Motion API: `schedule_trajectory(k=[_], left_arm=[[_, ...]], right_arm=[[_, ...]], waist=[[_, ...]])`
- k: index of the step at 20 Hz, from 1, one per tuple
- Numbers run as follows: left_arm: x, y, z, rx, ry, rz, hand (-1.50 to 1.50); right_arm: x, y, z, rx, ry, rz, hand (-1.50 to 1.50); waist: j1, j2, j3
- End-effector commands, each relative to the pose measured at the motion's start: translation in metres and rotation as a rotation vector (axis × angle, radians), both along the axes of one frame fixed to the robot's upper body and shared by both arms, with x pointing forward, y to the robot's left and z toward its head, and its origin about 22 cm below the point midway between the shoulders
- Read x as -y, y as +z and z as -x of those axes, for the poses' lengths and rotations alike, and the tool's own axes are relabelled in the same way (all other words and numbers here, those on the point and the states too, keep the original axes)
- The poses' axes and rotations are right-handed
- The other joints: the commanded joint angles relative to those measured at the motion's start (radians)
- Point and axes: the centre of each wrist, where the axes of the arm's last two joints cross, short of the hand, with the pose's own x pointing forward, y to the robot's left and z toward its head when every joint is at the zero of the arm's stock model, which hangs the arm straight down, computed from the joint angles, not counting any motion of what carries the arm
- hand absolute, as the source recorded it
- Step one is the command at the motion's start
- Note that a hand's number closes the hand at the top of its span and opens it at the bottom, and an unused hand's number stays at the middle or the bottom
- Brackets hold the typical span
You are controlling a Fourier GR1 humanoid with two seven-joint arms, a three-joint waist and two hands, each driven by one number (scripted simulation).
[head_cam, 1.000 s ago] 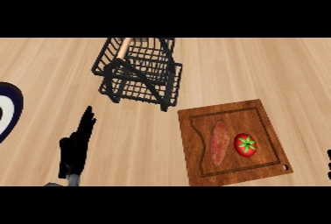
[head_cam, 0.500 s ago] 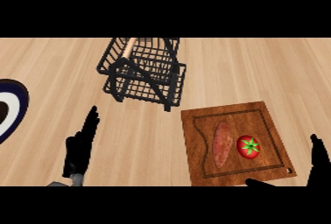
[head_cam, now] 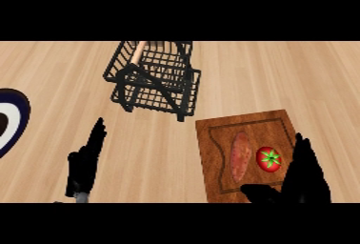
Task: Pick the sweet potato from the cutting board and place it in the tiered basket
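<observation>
While right hand hovers spread beside cutting board, we judge sweet potato stiff, smooth, fairly heavy; grip mid-length.

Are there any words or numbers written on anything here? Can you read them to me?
No words, numbers, labels or signs can be read anywhere.
The cutting board is plain wood, holding the sweet potato and a tomato, neither marked.
The black tiered basket has no tag.
The plate at the left edge shows only dark and white rings, no writing.
</observation>
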Motion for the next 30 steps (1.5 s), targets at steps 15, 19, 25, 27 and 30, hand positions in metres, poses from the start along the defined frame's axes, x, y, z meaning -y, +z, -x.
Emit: schedule_trajectory(k=[15,19,25,27,30], left_arm=[[-0.003,-0.015,0.017,-0.057,0.018,0.006,0.0],[-0.015,-0.016,0.01,-0.062,0.035,-0.019,0.0],[-0.002,-0.016,0.018,-0.061,0.024,-0.005,0.0],[0.0,-0.005,0.009,-0.051,0.034,-0.002,0.0],[-0.009,-0.016,0.021,-0.048,0.027,0.005,0.0]], right_arm=[[-0.011,-0.018,-0.064,-0.394,-0.088,-0.031,-1.5],[-0.009,-0.012,-0.073,-0.411,-0.072,-0.039,-1.5],[-0.013,-0.023,-0.081,-0.427,-0.079,-0.075,-1.5],[-0.006,-0.027,-0.086,-0.48,-0.088,-0.061,-1.5],[-0.005,-0.029,-0.097,-0.497,-0.096,-0.078,-1.5]], waist=[[-0.011,0.001,-0.001],[-0.023,-0.001,-0.002],[-0.02,-0.004,-0.001],[-0.023,-0.004,0.0],[-0.017,-0.003,-0.001]])
